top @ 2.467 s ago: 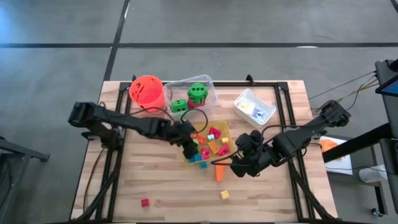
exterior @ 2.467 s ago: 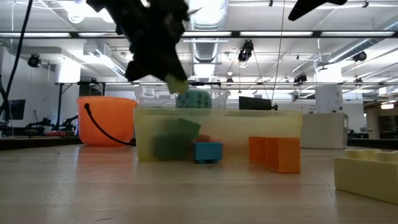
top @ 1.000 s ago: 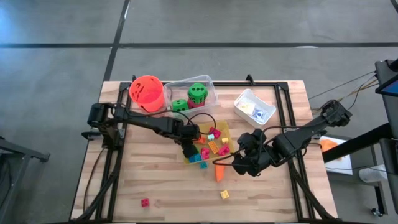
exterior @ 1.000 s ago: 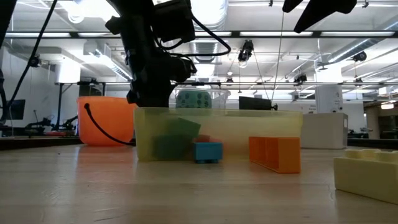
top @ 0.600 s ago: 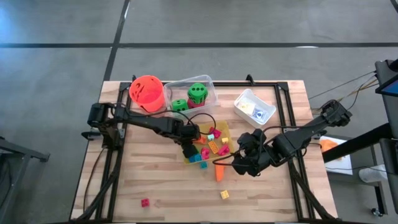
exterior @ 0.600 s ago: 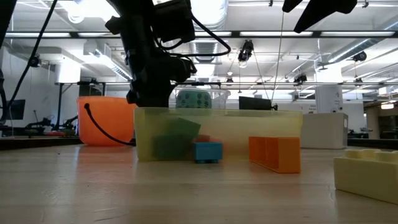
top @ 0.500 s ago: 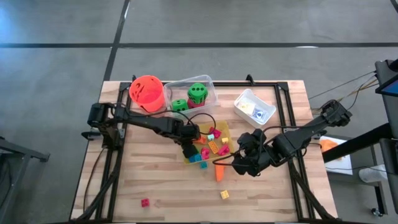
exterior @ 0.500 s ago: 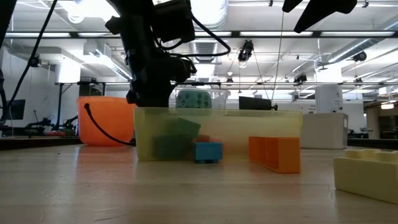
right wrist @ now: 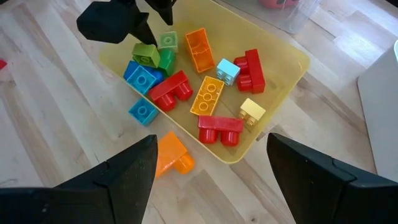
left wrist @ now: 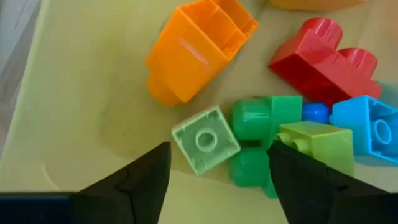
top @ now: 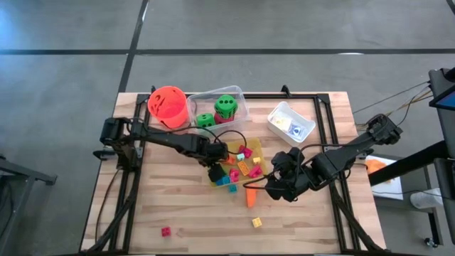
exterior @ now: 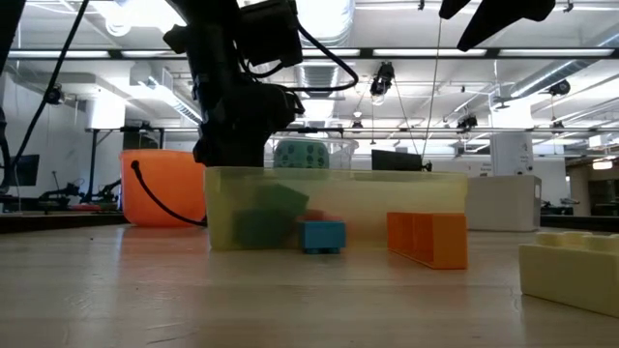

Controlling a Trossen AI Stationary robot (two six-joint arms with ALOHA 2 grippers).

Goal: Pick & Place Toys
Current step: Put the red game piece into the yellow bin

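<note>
The toys are small bright blocks, most of them lying in a yellow tray point(top: 257, 147). My left gripper point(left wrist: 219, 149) is low inside the tray's near-left corner, open. A light green block point(left wrist: 205, 140) lies flat on the tray floor between its fingertips, beside darker green blocks point(left wrist: 252, 121); whether a finger touches it I cannot tell. An orange hollow block point(left wrist: 199, 46) and a red block point(left wrist: 320, 59) lie beyond. My right gripper point(right wrist: 211, 140) hovers open off the tray's near-right side, above an orange block point(right wrist: 173, 155) on the table.
An orange bucket point(top: 168, 103) and a clear tray holding green dice point(top: 226, 107) stand at the far left. A white tray point(top: 290, 122) sits far right. A blue block point(right wrist: 143, 112) lies by the yellow tray. Yellow point(top: 257, 222) and pink point(top: 166, 231) blocks lie near the front edge.
</note>
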